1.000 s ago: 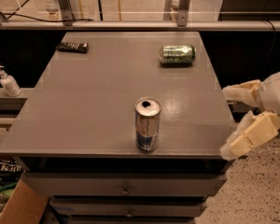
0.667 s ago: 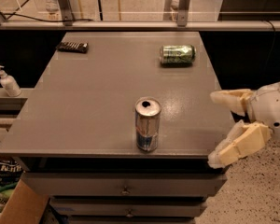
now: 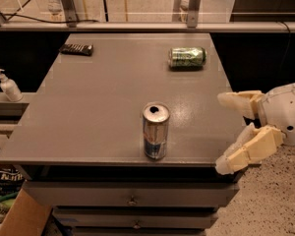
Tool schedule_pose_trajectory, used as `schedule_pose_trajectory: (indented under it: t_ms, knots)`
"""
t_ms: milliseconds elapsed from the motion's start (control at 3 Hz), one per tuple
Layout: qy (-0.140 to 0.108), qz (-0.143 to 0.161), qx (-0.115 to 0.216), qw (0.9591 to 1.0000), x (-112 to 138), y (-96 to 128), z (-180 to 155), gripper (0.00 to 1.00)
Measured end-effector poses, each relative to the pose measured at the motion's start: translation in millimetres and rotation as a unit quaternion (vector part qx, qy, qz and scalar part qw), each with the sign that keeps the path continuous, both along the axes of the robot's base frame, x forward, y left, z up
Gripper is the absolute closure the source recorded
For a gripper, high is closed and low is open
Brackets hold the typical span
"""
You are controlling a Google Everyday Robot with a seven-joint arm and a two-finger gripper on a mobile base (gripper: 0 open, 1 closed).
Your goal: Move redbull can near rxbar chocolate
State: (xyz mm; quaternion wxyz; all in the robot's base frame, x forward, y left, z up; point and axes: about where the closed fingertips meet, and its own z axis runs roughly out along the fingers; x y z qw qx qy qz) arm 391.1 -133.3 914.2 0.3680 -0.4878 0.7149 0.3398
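The redbull can [image 3: 156,130] stands upright near the front edge of the grey table [image 3: 103,97], a slim silver can with blue and red marks. The rxbar chocolate [image 3: 76,48] lies flat at the table's far left corner, dark and small. My gripper [image 3: 222,134] is at the table's right front edge, to the right of the can and apart from it. Its two cream fingers [image 3: 238,101] are spread open and hold nothing.
A green can [image 3: 187,57] lies on its side at the far right of the table. A white pump bottle [image 3: 8,86] stands on a ledge to the left. Drawers [image 3: 132,198] sit under the tabletop. A railing [image 3: 137,26] runs behind the table.
My gripper has moved left, from beside the table toward its right front edge and closer to the redbull can. The cans and the bar have not moved.
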Motion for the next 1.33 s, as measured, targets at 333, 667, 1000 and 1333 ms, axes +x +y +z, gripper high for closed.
schedule_pose_trajectory:
  t_ms: [333, 667, 1000, 1333]
  knots:
    - [-0.014, -0.006, 0.029, 0.9995, 1.8, 3.9, -1.5, 0.0]
    - [-0.038, -0.022, 0.075, 0.9962, 4.6, 26.6, -9.0, 0.0]
    - [-0.059, -0.04, 0.105, 0.9919, 10.5, 56.4, -19.5, 0.0]
    - [-0.063, -0.049, 0.117, 0.99, 14.8, 86.6, -33.2, 0.0]
